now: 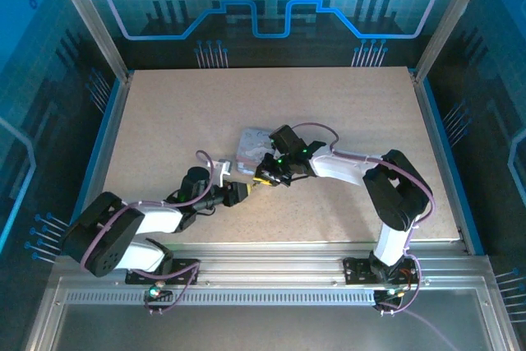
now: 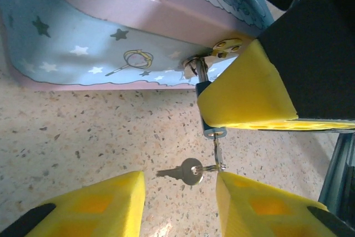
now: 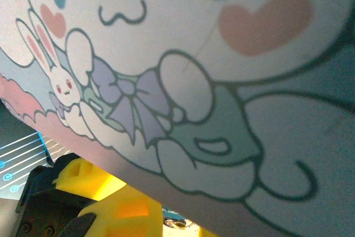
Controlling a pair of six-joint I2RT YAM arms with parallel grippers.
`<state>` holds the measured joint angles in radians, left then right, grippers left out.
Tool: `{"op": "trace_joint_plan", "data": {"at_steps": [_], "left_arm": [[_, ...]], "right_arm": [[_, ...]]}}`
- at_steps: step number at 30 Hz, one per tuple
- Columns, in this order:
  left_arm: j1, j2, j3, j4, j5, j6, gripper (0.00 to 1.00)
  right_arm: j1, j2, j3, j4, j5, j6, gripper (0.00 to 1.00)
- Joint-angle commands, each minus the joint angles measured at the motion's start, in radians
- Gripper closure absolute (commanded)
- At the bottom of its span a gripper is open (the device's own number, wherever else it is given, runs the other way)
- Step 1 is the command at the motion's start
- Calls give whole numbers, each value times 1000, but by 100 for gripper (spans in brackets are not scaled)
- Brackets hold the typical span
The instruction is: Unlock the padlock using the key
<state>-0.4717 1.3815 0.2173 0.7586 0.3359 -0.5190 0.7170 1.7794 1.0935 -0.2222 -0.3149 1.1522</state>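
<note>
Left gripper [image 2: 178, 199]: jaws apart, nothing between the 2 yellow fingers; it sits just near of the key.
Right gripper [image 1: 267, 177]: jaws narrow, closed on the padlock; 1 yellow finger [image 2: 244, 90] lies across the padlock's body.
Padlock [image 2: 212, 131]: hangs at the tin's near side, its shackle [image 2: 198, 68] through the gold clasp [image 2: 226, 45].
Key [image 2: 188, 171]: hanging above the table [image 2: 83, 131], pointing left, joined by a small ring [image 2: 219, 166] to a thin metal piece [image 2: 217, 149] under the padlock; I cannot tell whether that piece is a 2nd key.
Tin [image 2: 83, 43]: mid-table, just far of both grippers.
</note>
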Motion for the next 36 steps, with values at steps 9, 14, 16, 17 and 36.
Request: {"op": "trace_joint_plan", "data": {"at_steps": [9,14,16,17,36], "left_arm": [[6,87,-29,235,42,-94,75],[4,146,-36,327,53,-126,76],[3,162,-49,368,51,-137,73],[3,168,-54,383,48,-143,72],[-48,61,-77,276,8,-155,67]], "right_arm": [[-12,-11,-23,0,-68,52,100],[-13,-8,-27,9,-74,62,100],[-11,-8,-27,9,-72,63,100],[-12,-8,-29,9,-72,63,100],[-19,-20,-51,20,-55,71,100]]}}
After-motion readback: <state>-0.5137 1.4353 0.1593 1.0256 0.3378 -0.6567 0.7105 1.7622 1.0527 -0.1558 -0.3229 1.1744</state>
